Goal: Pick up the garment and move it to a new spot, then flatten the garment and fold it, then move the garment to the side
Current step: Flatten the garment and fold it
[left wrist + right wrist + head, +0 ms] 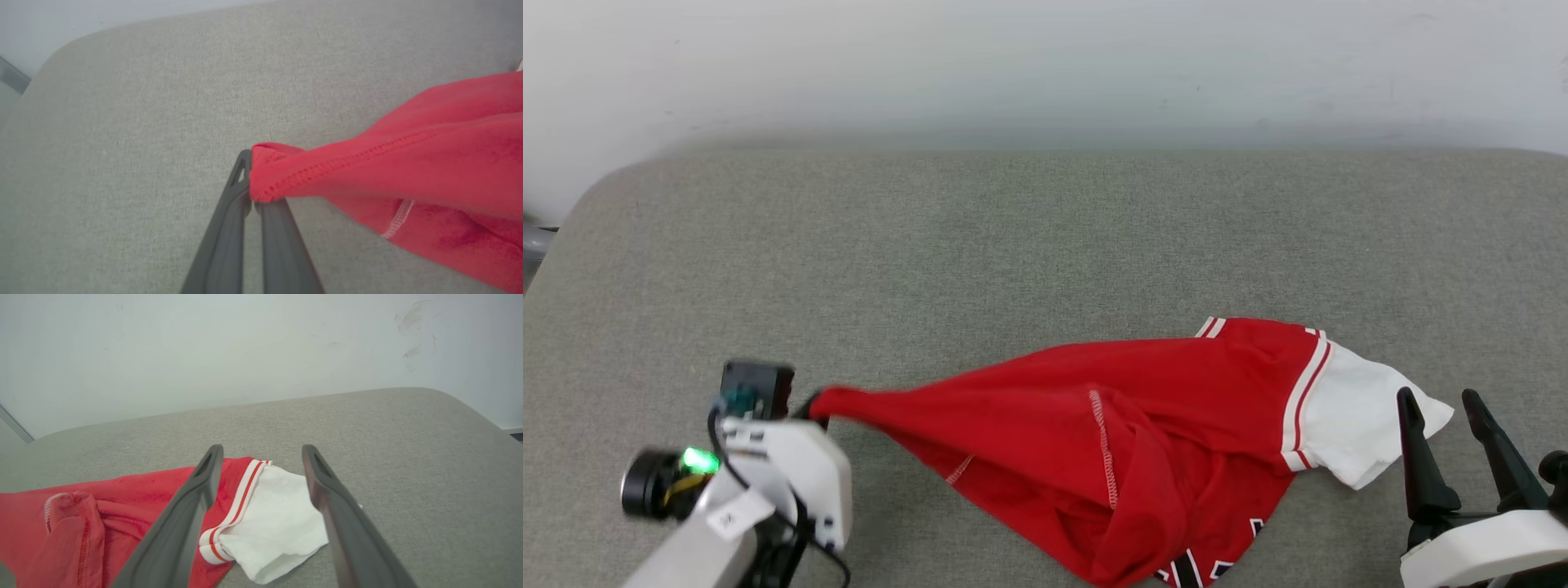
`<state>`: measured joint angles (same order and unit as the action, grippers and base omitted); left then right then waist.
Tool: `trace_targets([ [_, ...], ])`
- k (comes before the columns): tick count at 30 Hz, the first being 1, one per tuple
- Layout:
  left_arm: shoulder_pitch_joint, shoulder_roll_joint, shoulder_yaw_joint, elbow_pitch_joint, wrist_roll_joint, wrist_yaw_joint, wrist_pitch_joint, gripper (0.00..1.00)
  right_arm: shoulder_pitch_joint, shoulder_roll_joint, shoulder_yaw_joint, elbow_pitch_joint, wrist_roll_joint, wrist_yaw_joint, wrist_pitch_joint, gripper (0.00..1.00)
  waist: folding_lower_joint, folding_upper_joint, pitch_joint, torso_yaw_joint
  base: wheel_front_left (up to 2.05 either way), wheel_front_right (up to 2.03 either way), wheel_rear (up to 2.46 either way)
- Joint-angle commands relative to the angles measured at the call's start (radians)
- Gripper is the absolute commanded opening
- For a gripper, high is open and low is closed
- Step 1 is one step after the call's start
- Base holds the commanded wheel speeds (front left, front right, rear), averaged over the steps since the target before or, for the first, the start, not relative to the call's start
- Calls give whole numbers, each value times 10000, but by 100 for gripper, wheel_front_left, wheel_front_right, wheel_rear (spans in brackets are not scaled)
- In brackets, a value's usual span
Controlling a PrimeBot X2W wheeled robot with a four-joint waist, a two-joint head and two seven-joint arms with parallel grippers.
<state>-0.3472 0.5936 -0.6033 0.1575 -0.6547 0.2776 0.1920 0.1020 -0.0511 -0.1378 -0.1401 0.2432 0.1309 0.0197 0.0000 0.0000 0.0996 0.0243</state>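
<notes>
From the head, the left hand [810,411] is low on the left. Its two fingers are pinched together on one corner of the red shirt [1094,441]. The shirt is thin at that hand and gets wide and wrinkly as it runs away across the grey cushion [1013,245] toward the right hand [1444,425]. That hand's two dark fingers stand apart and hold nothing. The shirt's white sleeve [1356,416] lies just beside them. I cannot tell if it touches them. A bit of black and white print [1188,572] peeks out at the shirt's low edge.

From the left wrist, the left hand [253,192] is clamped shut on the shirt [408,163]. A stitched edge is squeezed between the fingertips. The shirt spreads off to the right of this hand, over the cushion [122,163].

From the right wrist, the right hand [262,457] is wide open. The white sleeve [278,522] lies on the cushion [408,457] between and under its two fingers. Red and white stripes [241,498] edge the sleeve. The red part of the shirt [122,506] lies off to this hand's left. A pale wall [245,355] is behind the cushion.
</notes>
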Motion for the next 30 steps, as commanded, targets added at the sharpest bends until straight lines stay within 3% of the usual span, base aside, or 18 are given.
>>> trace_targets([
  [1,661,-32,150,123,-297,168,-195,0,54,14,-31,-57,-81,-3,43,100,0,0,2,-16,0,0,0],
  [5,1638,-483,297,432,-997,113,-601,0,-30,14,-70,-168,-196,-3,97,100,0,0,-39,15,0,0,0],
  [6,1814,-568,305,522,-1057,90,-712,4,-57,13,-43,-229,-218,-3,126,100,0,0,-59,26,0,0,0],
  [7,1935,-634,286,595,-1107,83,-820,44,-79,13,-36,-290,-272,-3,129,100,0,0,-81,48,0,0,0],
  [8,2011,-755,324,621,-1160,52,-1004,100,-92,13,-50,-349,-298,-3,147,100,0,0,-115,72,0,0,0],
  [14,2361,-1139,596,459,-987,278,-2414,100,76,15,31,-613,-510,-3,404,100,0,0,-532,209,0,0,0],
  [15,2483,-1181,769,144,-810,495,-3054,100,223,15,97,-699,-575,-3,504,100,0,0,-764,266,0,0,0],
  [20,2638,-1130,944,-428,-525,796,-3715,100,375,15,219,-782,-645,-3,589,100,0,0,-1018,326,0,0,0],
  [25,2399,-919,941,-1160,-153,901,-3927,100,474,13,250,-889,-650,-3,676,100,0,0,-1116,376,0,0,0],
  [30,1671,-828,637,-1391,-165,459,-3287,100,463,13,266,-913,-570,-3,743,100,0,0,-1040,344,0,0,0],
])
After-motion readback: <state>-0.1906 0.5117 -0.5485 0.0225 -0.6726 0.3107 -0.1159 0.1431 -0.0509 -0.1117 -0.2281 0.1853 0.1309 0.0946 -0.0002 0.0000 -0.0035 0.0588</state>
